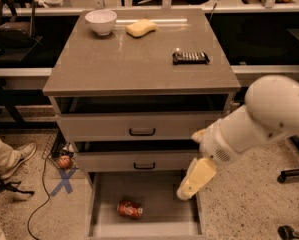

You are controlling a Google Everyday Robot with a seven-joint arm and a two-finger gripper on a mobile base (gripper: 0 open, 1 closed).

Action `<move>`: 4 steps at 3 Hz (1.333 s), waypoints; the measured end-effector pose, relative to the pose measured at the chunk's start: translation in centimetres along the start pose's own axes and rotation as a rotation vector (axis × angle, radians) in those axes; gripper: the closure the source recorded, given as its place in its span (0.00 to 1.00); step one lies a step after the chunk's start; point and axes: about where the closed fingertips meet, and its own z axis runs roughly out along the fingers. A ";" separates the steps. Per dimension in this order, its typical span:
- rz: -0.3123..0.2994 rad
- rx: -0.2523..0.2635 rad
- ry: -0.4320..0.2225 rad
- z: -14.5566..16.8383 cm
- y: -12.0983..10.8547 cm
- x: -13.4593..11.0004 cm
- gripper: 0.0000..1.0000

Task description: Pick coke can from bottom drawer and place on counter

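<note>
A: Bottom drawer (161, 199), contents?
B: Open, at lower centre. Coke can (129, 209) lies on its side on the floor, left of middle.
A: Gripper?
B: Gripper (195, 180) lower right, above the drawer's right wall, apart from the can; it is open.

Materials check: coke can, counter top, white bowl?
Coke can: thin painted metal, likely aluminium; red skin glints and looks dented. Counter: glossy grey-beige, laminate or stone-look; it mirrors light streaks. Bowl: glazed ceramic or plastic; smooth white, unclear. The tool hangs over the right side of the bottom drawer, apart from the can.
</note>
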 end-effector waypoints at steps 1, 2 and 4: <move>0.010 -0.001 -0.003 1.4 0.1 0.5 0.00; 0.026 -0.012 -0.009 1.9 0.1 0.7 0.00; 0.100 -0.051 0.009 12.8 -0.7 4.9 0.00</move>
